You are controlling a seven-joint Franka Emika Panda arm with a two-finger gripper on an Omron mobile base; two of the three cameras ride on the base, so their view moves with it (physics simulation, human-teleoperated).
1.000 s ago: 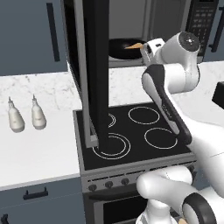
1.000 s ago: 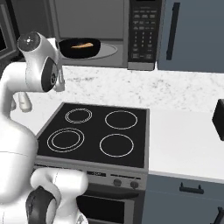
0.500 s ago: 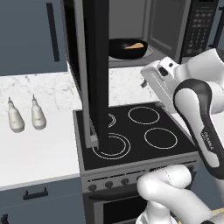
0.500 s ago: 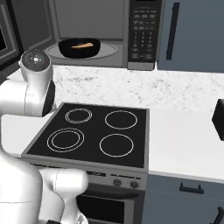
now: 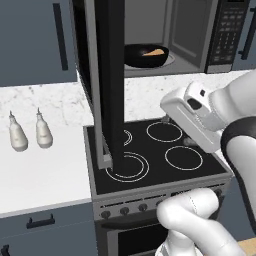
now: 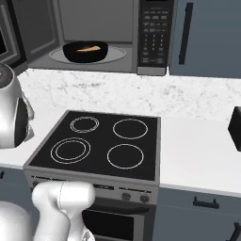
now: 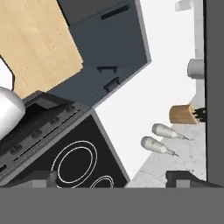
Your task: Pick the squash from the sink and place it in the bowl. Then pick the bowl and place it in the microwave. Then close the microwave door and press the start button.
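Note:
The microwave [image 6: 108, 35] stands open above the counter, its button panel [image 6: 153, 33] on the right. Inside it on the turntable sits the black bowl [image 6: 85, 52] with the orange-tan squash [image 6: 88, 48] lying in it; the left base view shows the bowl [image 5: 142, 57] and squash [image 5: 155, 51] too. The microwave door [image 5: 110, 80] swings out towards me, edge-on. My gripper [image 7: 113, 181] is open with nothing between its fingertips [image 7: 41, 178], hovering over the stove's front left corner, well below and in front of the microwave. The sink is out of view.
A black four-burner stove [image 6: 99, 146] lies under the arm [image 5: 200, 120]. Two white bottles [image 5: 30, 136] stand on the counter left of it, near a wooden knife block [image 7: 183, 114]. A dark object [image 6: 235, 128] sits at the right counter edge.
The arm has pulled back out of the microwave and dropped down over the stove. The bowl with the squash stays inside; the door remains open.

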